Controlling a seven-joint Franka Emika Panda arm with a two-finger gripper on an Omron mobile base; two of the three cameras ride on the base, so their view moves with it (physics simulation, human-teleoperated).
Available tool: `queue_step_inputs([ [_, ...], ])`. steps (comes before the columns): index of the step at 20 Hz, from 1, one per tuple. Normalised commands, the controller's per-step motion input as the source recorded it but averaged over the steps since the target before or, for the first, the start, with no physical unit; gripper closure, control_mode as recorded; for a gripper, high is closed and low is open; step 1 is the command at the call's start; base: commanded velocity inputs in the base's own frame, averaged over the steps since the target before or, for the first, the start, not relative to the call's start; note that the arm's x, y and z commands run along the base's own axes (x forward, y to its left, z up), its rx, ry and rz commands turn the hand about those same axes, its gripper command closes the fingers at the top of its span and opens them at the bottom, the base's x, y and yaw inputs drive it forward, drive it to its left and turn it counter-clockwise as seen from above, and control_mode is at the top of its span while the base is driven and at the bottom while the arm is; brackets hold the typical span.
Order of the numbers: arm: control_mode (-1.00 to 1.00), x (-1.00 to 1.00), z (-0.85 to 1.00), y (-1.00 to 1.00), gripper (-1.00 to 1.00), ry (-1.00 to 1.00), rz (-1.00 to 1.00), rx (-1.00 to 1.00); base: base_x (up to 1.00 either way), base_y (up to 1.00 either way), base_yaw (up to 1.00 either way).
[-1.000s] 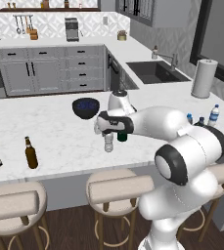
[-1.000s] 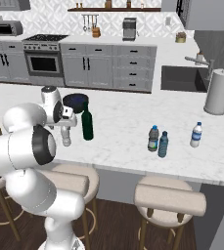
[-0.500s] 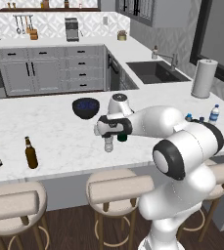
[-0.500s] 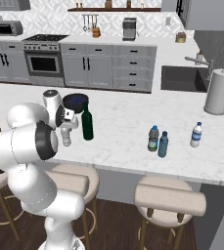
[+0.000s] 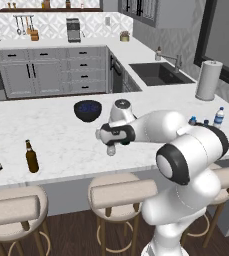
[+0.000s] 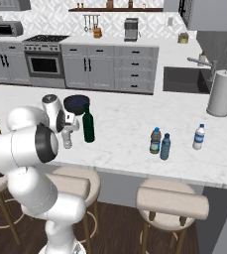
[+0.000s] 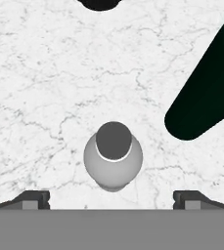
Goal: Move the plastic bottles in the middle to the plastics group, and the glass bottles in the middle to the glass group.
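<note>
Here, the robot's hand [image 7: 111,199] hangs wide open over a small pale plastic bottle [image 7: 113,157] on the marble surface [image 5: 56,140], gripping nothing.

Seen from above, the bottle's grey cap sits between the two spread fingertips [image 7: 33,199], which stand clear of it. The tall dark green wine bottle [image 6: 88,127] stands just beside it, with a dark bowl [image 5: 87,110] behind; its contents cannot be made out. Further along the surface, two small bottles [image 6: 160,144] stand side by side, near a blue-capped, blue-labelled water bottle [image 6: 198,137]. The brown beer bottle [image 5: 31,157] stands well apart at the other end.
</note>
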Motion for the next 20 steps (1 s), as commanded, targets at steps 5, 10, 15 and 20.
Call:
queue_step_inputs([
  [5,-1.0,0.02,-0.04,0.0,-1.0,-0.07,0.0,0.0,0.0,0.0,0.0],
  [10,-1.0,0.02,0.0,0.0,-1.0,0.0,0.0,0.0,0.0,0.0,0.0],
  [15,-1.0,0.04,0.0,0.0,-1.0,0.0,0.0,0.0,0.0,0.0,0.0],
  [20,-1.0,0.15,-0.02,0.04,-1.0,0.0,0.0,0.0,0.0,0.0,0.0],
])
